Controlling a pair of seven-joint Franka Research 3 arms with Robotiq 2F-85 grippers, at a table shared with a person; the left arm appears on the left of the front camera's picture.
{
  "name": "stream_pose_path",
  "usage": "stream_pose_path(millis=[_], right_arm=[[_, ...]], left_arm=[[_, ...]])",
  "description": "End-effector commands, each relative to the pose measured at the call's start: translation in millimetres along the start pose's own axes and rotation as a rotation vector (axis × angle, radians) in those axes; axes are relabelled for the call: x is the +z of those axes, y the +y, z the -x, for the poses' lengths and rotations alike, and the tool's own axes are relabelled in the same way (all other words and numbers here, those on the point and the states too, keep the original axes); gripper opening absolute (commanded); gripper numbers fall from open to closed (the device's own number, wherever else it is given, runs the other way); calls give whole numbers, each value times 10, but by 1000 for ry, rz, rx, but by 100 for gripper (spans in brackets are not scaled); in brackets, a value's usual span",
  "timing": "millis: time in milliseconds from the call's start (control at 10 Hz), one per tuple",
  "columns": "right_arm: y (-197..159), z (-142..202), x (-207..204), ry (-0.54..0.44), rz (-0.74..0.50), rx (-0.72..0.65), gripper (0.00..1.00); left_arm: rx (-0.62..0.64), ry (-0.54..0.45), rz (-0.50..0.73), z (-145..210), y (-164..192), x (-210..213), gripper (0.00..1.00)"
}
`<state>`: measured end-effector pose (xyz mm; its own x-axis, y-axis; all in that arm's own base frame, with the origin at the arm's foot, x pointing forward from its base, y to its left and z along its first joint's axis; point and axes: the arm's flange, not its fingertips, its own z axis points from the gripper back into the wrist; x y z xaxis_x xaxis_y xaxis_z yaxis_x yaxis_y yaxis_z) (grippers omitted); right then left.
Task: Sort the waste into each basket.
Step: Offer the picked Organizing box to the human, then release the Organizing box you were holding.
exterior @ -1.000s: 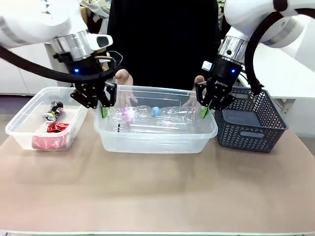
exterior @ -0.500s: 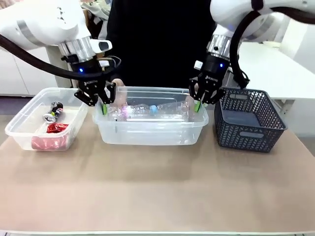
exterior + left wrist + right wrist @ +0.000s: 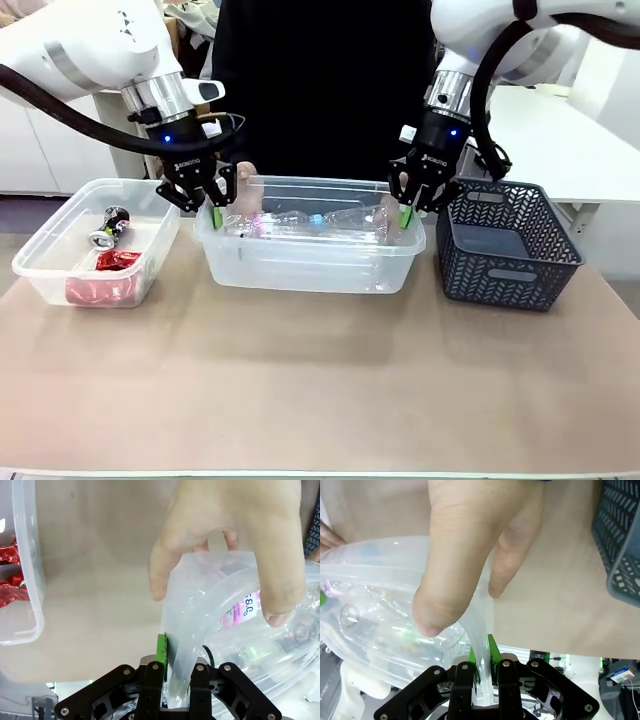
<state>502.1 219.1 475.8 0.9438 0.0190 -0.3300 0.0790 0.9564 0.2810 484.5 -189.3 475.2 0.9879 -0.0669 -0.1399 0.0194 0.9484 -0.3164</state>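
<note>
The middle basket (image 3: 310, 262), a clear tub, holds clear plastic bottles (image 3: 300, 222), one with a pink label (image 3: 240, 611) and a blue cap. My left gripper (image 3: 213, 213) is shut on its left rim (image 3: 186, 630), and my right gripper (image 3: 403, 214) is shut on its right rim (image 3: 476, 630). A person's hands (image 3: 225, 540) (image 3: 465, 540) grip the same rims from the far side. The left basket (image 3: 40, 272) holds crushed red cans (image 3: 115, 262) and a black-and-silver can (image 3: 108, 225).
A dark grey lattice basket (image 3: 505, 250) stands right of the middle tub, close to my right arm; its wall is at the right edge of the right wrist view (image 3: 620, 540). The person stands right behind the tub. The brown table's near half (image 3: 320, 390) is bare.
The middle tub has moved away from the camera toward the person, with both grippers still shut on its rims and moving along with it.
</note>
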Motion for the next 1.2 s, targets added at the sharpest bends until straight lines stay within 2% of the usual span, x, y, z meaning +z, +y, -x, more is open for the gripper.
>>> stream_pose_path(millis=[0,400,500,600,700,800,1000,1100], right_arm=[[44,16,-8,-2,-2,8,7],[44,16,-8,-2,-2,8,7],[6,3,-3,0,0,1,7],[-41,122,80,-98,-60,26,65],[-75,269,161,-193,-120,59,64],[-119,410,237,-255,-147,96,100],[-229,720,435,-357,-224,183,100],[-305,879,516,-377,-271,231,87]], left_arm=[[0,-13,-9,63,-16,-4,7],[0,-13,-9,63,-16,-4,7],[-4,-2,-8,6,-3,2,24],[-27,-3,-34,63,-37,45,64],[-33,-50,-24,151,-64,122,82],[-31,-90,-35,268,-54,199,100],[-42,-198,-20,594,-1,413,100],[-55,-248,-1,785,38,495,99]])
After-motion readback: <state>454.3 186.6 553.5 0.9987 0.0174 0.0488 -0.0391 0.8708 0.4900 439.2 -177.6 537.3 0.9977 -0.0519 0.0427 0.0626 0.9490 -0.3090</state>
